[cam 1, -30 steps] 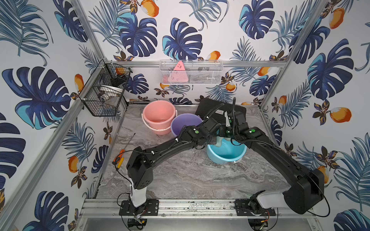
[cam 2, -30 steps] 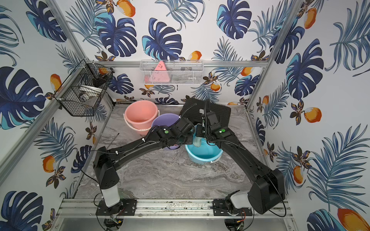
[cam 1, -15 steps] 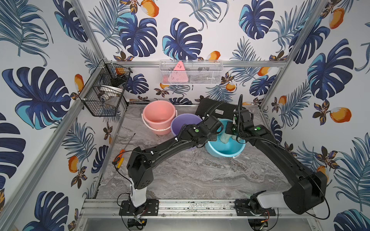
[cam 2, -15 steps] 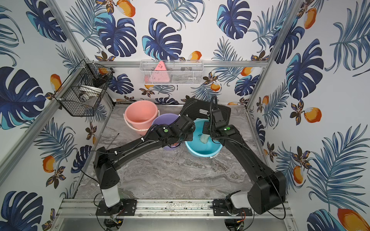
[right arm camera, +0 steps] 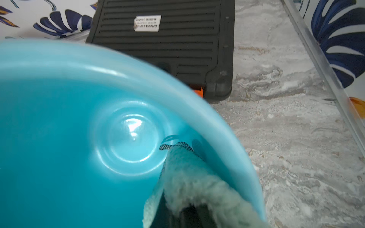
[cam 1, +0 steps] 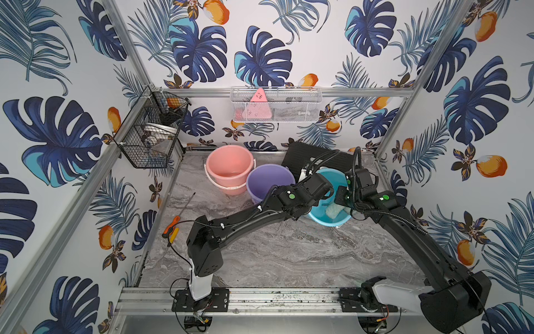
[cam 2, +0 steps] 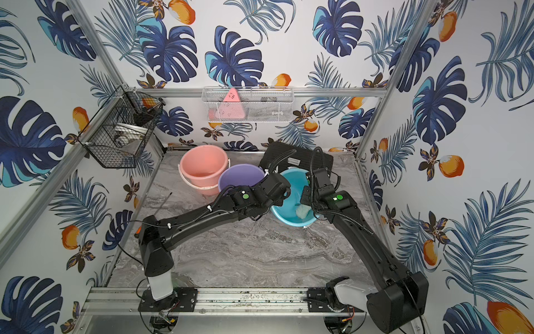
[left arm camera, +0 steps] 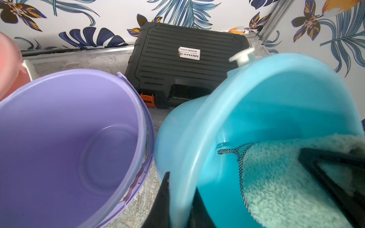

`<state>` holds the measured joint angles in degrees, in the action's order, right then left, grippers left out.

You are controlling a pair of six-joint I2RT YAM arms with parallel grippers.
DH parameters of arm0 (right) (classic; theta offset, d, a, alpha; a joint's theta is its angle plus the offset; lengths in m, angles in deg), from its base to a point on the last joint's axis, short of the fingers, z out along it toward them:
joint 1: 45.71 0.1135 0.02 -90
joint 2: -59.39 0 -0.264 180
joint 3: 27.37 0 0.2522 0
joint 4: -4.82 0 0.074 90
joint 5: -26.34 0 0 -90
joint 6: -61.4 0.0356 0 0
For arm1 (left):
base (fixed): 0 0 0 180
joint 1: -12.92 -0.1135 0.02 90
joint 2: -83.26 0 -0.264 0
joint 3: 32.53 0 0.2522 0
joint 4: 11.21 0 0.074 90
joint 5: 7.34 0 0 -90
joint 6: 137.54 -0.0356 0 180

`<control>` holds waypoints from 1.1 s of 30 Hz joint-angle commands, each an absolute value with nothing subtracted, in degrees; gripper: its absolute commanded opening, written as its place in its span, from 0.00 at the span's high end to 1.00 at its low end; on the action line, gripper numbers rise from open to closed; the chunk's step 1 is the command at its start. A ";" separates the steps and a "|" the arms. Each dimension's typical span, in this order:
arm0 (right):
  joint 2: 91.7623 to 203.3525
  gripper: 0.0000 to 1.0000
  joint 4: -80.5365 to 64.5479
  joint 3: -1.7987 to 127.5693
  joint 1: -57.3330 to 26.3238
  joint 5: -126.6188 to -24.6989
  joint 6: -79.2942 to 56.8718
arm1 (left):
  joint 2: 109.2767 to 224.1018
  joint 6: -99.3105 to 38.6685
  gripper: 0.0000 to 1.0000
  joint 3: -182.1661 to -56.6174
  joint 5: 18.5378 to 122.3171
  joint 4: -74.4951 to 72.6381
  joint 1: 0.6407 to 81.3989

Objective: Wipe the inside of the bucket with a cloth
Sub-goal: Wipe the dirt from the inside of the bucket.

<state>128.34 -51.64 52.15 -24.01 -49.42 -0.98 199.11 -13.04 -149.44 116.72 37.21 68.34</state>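
Observation:
The blue bucket (cam 1: pixel 326 222) (cam 2: pixel 289 199) stands tilted at the back right of the marble table. My left gripper (left arm camera: pixel 182 183) is shut on its rim, one finger outside the wall and one inside. Inside the bucket (left arm camera: pixel 276 94) (right arm camera: pixel 59 138) my right gripper (right arm camera: pixel 187 207) (cam 1: pixel 341 202) is shut on the cloth (right arm camera: pixel 189 177) (left arm camera: pixel 276 177), a pale grey-green fluffy rag with a checked edge. The cloth (cam 1: pixel 335 210) (cam 2: pixel 302 213) lies against the bucket's inner wall near the rim, on the right arm's side.
A purple bucket (cam 1: pixel 268 179) stands right beside the blue one, and a pink bucket (cam 1: pixel 229 164) behind it. A black case (cam 1: pixel 300 156) leans at the back wall. An orange-handled screwdriver (cam 1: pixel 170 228) lies at the left edge. Wire baskets (cam 1: pixel 150 136) (cam 1: pixel 276 104) hang on the walls.
The blue bucket has tipped up and shifted a little toward the back. My right gripper with the cloth has moved to the right inside it. The left grip on the rim holds.

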 commanded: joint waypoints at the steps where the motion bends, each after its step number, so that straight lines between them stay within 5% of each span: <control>1: 126.53 1.00 -55.83 51.79 -23.97 -53.42 2.15 | 198.83 -14.31 1.00 -149.79 121.32 30.77 68.25; 10: 117.72 1.00 -62.89 47.64 -23.84 -59.57 7.18 | 200.50 -14.69 1.00 -151.80 120.16 30.23 67.70; 19: 102.92 1.00 -72.00 48.01 -23.88 -44.42 11.27 | 202.25 -13.97 1.00 -153.39 117.23 30.59 66.62; 27: 99.32 1.00 -65.62 54.92 -23.86 -30.58 9.11 | 202.69 -13.53 1.00 -152.80 114.22 30.62 66.53; 33: 103.30 1.00 -52.75 55.11 -23.84 -33.94 2.25 | 202.66 -13.78 1.00 -151.86 112.65 30.47 66.53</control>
